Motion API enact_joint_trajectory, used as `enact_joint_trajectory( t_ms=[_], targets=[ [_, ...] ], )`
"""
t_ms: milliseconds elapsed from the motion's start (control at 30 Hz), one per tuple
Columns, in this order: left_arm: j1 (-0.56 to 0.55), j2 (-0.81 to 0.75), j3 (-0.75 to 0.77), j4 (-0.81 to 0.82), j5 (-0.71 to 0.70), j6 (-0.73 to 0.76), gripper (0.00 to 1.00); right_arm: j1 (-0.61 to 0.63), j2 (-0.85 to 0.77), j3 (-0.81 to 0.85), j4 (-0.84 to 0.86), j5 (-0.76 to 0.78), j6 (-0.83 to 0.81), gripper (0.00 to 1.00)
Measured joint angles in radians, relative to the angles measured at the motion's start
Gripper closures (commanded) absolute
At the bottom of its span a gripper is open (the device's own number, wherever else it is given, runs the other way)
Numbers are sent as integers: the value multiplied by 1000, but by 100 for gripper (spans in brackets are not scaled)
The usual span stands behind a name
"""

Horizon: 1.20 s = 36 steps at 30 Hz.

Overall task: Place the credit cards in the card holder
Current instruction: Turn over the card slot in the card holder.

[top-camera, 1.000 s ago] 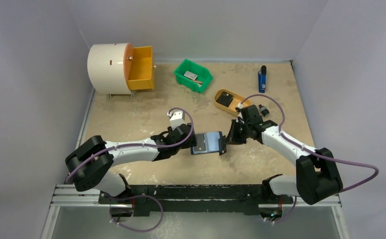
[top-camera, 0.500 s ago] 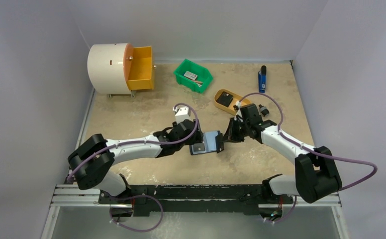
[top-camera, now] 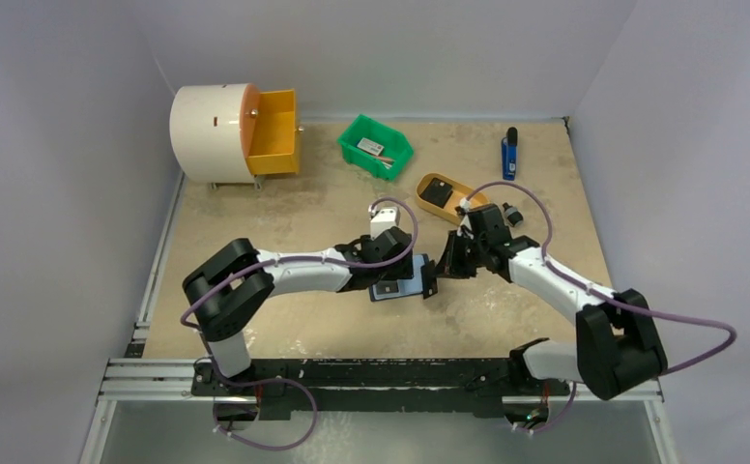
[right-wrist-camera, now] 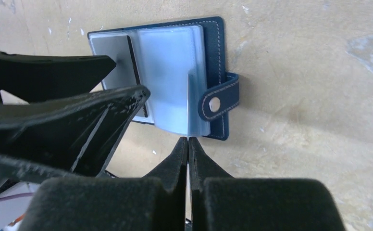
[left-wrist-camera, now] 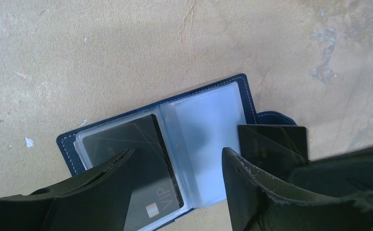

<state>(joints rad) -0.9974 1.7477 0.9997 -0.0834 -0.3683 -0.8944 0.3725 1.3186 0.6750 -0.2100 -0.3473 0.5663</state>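
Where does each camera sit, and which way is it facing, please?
Top external: above and behind the bases, looking down on the beige table; both arms show whole.
Left wrist: on the left arm, looking down at the open navy-blue folding card holder between its spread left fingers.
Right wrist: on the right arm, looking down past its shut right fingers, pinching a dark credit card edge-on.
Both wrist views share the card holder and that card.

Pale lavender walls (top-camera: pixel 62 193) around a scuffed beige tabletop (top-camera: pixel 236 215).
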Motion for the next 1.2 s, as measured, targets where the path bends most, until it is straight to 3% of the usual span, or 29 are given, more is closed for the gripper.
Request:
enact_joint_trajectory(
  t_ms=[333,633,767,967,1200],
  targets=[
    [-12,70,111,-91,-30,19,34,0,-320,-5,-174,162,37,100],
    [-45,149,190,-142,-53,40,35,0,-344,-13,-219,192,63,100],
    [-47,166,212,-159,-67,50,42,0,-343,-14,-219,192,63,100],
    [-50,179,216,-164,-84,51,61,0,-343,-14,-219,192,63,100],
    [-50,177,198,-154,-101,53,66,0,-330,-28,-203,171,57,100]
  ],
)
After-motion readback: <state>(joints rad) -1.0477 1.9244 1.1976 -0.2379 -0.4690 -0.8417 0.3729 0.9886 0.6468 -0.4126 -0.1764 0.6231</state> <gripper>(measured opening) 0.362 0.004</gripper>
